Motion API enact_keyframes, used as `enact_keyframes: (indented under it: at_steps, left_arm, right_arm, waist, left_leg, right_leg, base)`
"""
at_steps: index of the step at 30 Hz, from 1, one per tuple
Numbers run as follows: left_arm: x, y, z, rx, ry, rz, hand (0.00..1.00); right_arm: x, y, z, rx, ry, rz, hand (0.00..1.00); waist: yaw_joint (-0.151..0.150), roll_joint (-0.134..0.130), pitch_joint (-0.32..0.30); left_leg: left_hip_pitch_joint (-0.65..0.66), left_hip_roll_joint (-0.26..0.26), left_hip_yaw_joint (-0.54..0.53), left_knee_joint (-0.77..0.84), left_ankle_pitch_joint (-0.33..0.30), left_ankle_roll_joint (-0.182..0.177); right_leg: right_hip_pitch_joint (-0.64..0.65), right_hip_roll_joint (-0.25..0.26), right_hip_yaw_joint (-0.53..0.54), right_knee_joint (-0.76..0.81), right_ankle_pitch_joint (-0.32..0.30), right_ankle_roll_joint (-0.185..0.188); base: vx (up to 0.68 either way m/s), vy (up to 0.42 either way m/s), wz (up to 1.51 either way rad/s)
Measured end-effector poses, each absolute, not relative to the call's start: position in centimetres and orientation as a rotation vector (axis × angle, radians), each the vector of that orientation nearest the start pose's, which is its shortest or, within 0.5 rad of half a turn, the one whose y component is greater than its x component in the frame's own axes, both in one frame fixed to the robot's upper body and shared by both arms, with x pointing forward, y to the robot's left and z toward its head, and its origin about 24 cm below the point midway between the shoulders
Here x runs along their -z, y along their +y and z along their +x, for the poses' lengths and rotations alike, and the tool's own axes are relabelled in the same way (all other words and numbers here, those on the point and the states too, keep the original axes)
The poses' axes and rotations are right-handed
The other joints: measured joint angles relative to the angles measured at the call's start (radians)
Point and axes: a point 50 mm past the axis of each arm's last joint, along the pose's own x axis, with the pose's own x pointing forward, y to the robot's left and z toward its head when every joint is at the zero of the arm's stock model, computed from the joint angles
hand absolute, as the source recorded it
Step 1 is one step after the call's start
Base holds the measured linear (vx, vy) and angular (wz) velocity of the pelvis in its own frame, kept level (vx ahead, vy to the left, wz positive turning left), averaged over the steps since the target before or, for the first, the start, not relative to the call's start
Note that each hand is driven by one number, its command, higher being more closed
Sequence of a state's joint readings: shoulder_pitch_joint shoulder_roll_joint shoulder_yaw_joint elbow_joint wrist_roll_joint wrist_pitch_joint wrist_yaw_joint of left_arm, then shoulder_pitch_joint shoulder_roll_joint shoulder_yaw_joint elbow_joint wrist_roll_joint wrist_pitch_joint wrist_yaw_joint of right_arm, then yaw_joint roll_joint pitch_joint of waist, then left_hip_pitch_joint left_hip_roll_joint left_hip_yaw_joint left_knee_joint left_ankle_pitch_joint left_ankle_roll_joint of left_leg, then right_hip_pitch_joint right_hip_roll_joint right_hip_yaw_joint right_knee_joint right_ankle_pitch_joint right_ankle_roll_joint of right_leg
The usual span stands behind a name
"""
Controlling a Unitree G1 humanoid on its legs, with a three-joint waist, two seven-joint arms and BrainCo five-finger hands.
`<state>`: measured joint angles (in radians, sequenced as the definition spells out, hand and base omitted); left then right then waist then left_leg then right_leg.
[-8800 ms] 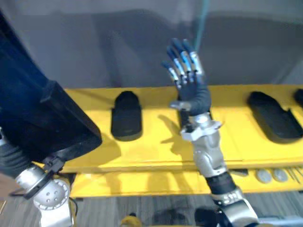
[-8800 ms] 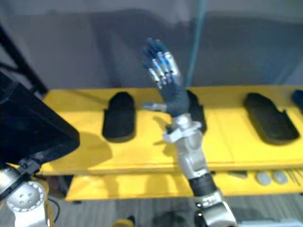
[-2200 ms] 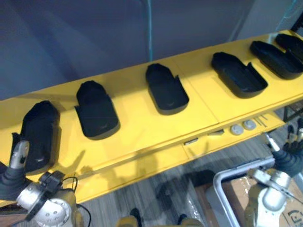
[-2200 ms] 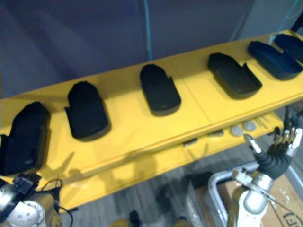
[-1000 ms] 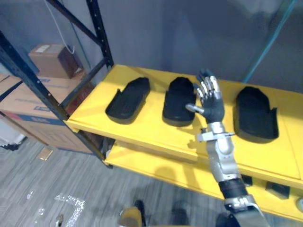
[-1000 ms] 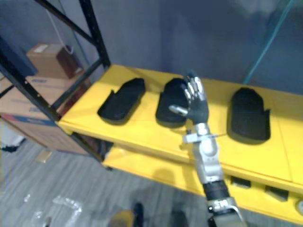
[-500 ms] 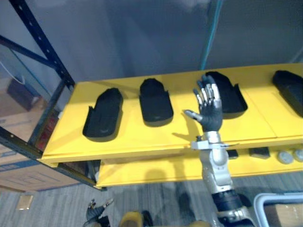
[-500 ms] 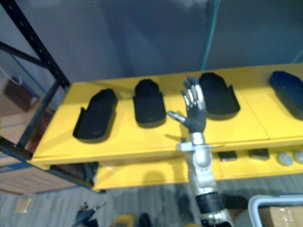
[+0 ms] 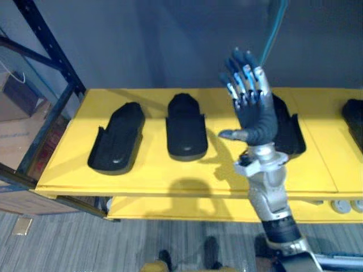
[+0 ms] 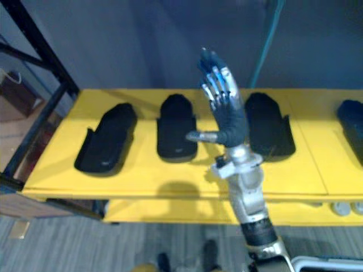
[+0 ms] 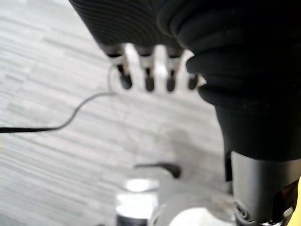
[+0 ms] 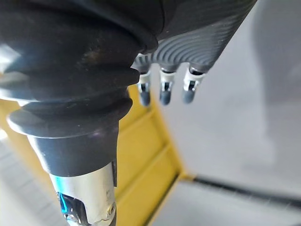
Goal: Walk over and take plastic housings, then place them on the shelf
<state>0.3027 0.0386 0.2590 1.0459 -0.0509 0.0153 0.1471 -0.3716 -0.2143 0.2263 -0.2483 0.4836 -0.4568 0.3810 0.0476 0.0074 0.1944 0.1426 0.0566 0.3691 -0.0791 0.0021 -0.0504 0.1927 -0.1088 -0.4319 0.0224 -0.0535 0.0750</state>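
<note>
Several black plastic housings lie in a row on the yellow shelf point(image 9: 153, 173): one at the left point(image 9: 116, 144), one beside it point(image 9: 186, 131), one partly behind my right hand point(image 10: 268, 130), and one at the right edge point(image 10: 350, 122). My right hand point(image 9: 252, 110) is raised upright in front of the shelf, open, with straight fingers and the thumb out to the side, holding nothing. It stands above the shelf between the second and third housings. My left hand point(image 11: 149, 75) hangs over the grey floor, open and empty, its fingers straight.
A dark rack upright point(image 9: 51, 56) slants along the shelf's left end, with a cardboard box point(image 9: 17, 93) beyond it. A lower yellow shelf point(image 9: 187, 208) holds small round silver parts point(image 9: 341, 205) at the right. A teal line point(image 9: 276, 22) runs down the grey wall behind.
My right hand has moved and sunk slightly in front of the shelf. The view has shifted a little; the housings lie as before.
</note>
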Motion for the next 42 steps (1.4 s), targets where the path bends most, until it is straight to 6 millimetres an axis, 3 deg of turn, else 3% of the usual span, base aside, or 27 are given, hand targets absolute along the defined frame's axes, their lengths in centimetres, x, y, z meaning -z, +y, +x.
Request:
enact_keyframes:
  at_steps: [3,6,7,8,13,16,19,22,25,29,33,39,42]
  left_arm:
    - [16.8,21.4,0.4,-0.495,1.296,-0.012,0.00]
    - [16.6,22.0,1.0,-0.496,1.254,0.013,0.00]
    - [16.6,22.1,1.0,-0.496,1.249,0.014,0.00]
    - [16.6,22.1,-0.3,-0.491,1.290,0.055,0.00]
    - [16.5,22.5,0.0,-0.492,1.282,0.064,0.00]
    - [16.3,22.7,0.9,-0.483,1.252,0.084,0.00]
    - [16.1,22.8,2.9,-0.441,1.198,0.117,0.00]
    - [16.0,23.2,3.1,-0.452,1.187,0.129,0.00]
    - [15.9,23.6,3.2,-0.475,1.182,0.146,0.00]
    - [15.9,23.4,3.1,-0.529,1.182,0.120,0.00]
    - [15.9,23.5,3.6,-0.543,1.169,0.104,0.00]
    - [16.0,23.3,3.5,-0.540,1.178,0.100,0.00]
    - [15.9,22.9,4.1,-0.532,1.158,0.089,0.00]
  right_arm:
    - [-21.4,-6.8,23.7,-0.962,-0.954,0.143,0.00]
    - [-20.6,-5.0,23.2,-1.073,-0.891,0.127,0.00]
    - [-20.6,-4.9,23.3,-1.074,-0.891,0.115,0.00]
    - [-19.1,-5.1,24.2,-0.915,-0.834,0.051,0.00]
    - [-18.9,-5.1,24.3,-0.913,-0.825,0.049,0.00]
    - [-17.7,-6.0,25.5,-0.833,-0.761,0.041,0.00]
    - [-17.3,-8.7,27.0,-0.661,-0.729,0.007,0.00]
    - [-16.8,-10.5,27.6,-0.581,-0.701,-0.015,0.00]
    - [-16.5,-10.8,27.6,-0.582,-0.689,-0.030,0.00]
    - [-15.5,-8.0,27.6,-0.685,-0.626,-0.050,0.00]
    - [-13.3,-5.3,28.4,-0.728,-0.518,-0.114,0.00]
    - [-14.6,-3.2,28.8,-0.779,-0.570,-0.154,0.00]
    - [-14.0,-1.4,29.1,-0.835,-0.547,-0.257,0.00]
  waist:
    - [0.002,-0.016,-0.009]
    - [0.022,-0.042,-0.028]
    - [0.025,-0.046,-0.031]
    - [0.020,-0.059,-0.117]
    - [0.019,-0.065,-0.121]
    - [0.020,-0.066,-0.121]
    - [0.019,-0.065,-0.081]
    - [0.020,-0.069,-0.062]
    - [0.020,-0.069,-0.049]
    - [0.024,-0.065,-0.041]
    - [0.055,-0.065,-0.039]
    - [0.059,-0.065,-0.039]
    - [0.061,-0.064,-0.039]
  left_leg:
    - [0.006,0.000,0.001,0.000,0.000,0.000]
    - [0.015,-0.002,-0.001,0.000,0.000,0.000]
    - [0.015,-0.002,-0.001,0.000,0.000,0.000]
    - [-0.006,-0.011,-0.001,-0.011,0.034,0.011]
    - [-0.006,-0.010,0.000,-0.011,0.035,0.011]
    - [-0.017,-0.012,-0.004,-0.011,0.039,0.015]
    - [-0.028,-0.015,-0.030,-0.011,0.036,0.022]
    - [-0.036,-0.014,-0.022,-0.011,0.035,0.023]
    - [-0.042,-0.006,0.035,-0.011,0.035,0.024]
    - [-0.055,-0.005,0.075,-0.011,0.035,0.024]
    - [-0.059,-0.008,0.045,-0.010,0.038,0.028]
    - [-0.056,-0.025,-0.003,-0.010,0.037,0.034]
    - [-0.054,-0.036,-0.021,-0.009,0.044,0.041]
  right_leg:
    - [0.003,-0.001,0.004,-0.001,0.000,0.000]
    - [0.019,-0.001,0.005,-0.003,0.000,0.000]
    - [0.019,-0.001,0.005,-0.003,0.000,0.000]
    - [0.000,-0.009,0.026,-0.007,0.009,-0.009]
    - [-0.002,-0.009,0.028,-0.005,0.010,-0.010]
    - [-0.016,-0.012,0.028,0.007,0.010,-0.011]
    - [-0.018,-0.016,0.017,0.021,0.012,-0.013]
    - [-0.021,-0.019,0.008,0.024,0.015,-0.009]
    - [-0.017,-0.028,-0.026,0.024,0.016,-0.007]
    - [-0.013,-0.044,-0.066,0.026,0.017,-0.005]
    - [-0.007,-0.051,-0.069,0.058,0.017,-0.006]
    - [0.016,-0.067,-0.065,0.078,0.014,-0.010]
    - [0.020,-0.075,-0.064,0.086,0.000,-0.030]
  base:
    - [0.06,-0.008,0.02]
    - [0.02,-0.005,0.10]
    - [-0.01,0.000,0.06]
    - [0.00,0.000,0.00]
    - [0.00,0.000,0.00]
    - [0.00,0.001,0.04]
    - [-0.03,0.020,0.20]
    - [-0.03,0.038,0.14]
    - [0.01,0.031,0.26]
    - [0.05,0.053,0.31]
    - [0.08,0.064,0.36]
    - [0.10,0.056,0.30]
    - [0.07,0.008,0.20]
